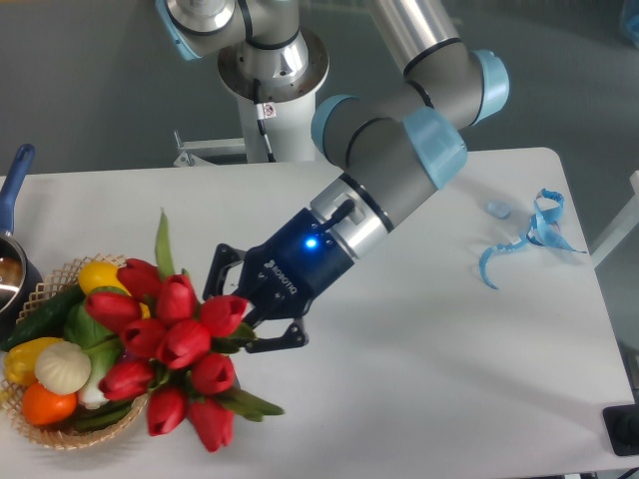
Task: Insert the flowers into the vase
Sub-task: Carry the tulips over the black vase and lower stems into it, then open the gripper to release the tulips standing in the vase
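Note:
The flowers (175, 349), a bunch of red tulips with green leaves, hang at the left front of the white table, partly over the wicker basket. My gripper (243, 311) reaches in from the upper right, and the stem end of the bunch lies between its jaws. It looks shut on the stems, though the blooms hide the fingertips. One long leaf sticks up beside the bunch. The vase is not in view; it may be hidden behind the flowers.
A woven wicker basket (60, 441) of produce sits at the front left, under the bunch's left side. A dark pan with a blue handle (14, 180) is at the left edge. A blue ribbon (529, 235) lies at the right. A black object (623, 429) sits at the front right corner.

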`<state>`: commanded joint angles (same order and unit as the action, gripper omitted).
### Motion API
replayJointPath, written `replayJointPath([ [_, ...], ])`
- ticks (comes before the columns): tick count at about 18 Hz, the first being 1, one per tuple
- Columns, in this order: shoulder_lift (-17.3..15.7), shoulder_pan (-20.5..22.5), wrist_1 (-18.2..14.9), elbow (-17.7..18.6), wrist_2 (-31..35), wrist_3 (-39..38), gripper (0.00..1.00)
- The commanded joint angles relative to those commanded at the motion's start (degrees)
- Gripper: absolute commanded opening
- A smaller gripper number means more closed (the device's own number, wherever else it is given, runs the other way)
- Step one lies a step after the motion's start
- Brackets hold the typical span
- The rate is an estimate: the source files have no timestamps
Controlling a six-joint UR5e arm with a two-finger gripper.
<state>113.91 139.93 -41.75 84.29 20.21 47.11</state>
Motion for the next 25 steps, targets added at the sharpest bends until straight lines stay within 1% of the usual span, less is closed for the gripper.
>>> replayJointPath([
  [2,0.9,-0.8,0.0,-0.3,0.0,0.0,0.0],
  [7,1.9,-3.3,1.6,-0.6,0.0,0.0,0.0],
  [11,2.6,-3.5,1.6,-0.9,0.0,0.1,0.01],
  [13,3.4,-4.0,2.3,-0.7,0.0,1.7,0.04],
  [15,3.7,-4.0,2.4,0.0,0.0,3.2,0.04],
  [17,3.8,-3.7,2.4,1.5,0.1,5.4,0.04],
  [18,3.5,-3.4,2.5,2.8,0.1,7.2,0.04],
  [20,2.8,-1.9,2.5,7.0,0.1,12.3,0.05],
  [22,0.7,-0.4,2.6,12.0,0.1,18.0,0.07],
  [23,-0.1,0.3,2.6,13.7,0.1,19.8,0.07],
  [25,-0.2,1.0,2.6,14.9,0.1,21.2,0.08],
])
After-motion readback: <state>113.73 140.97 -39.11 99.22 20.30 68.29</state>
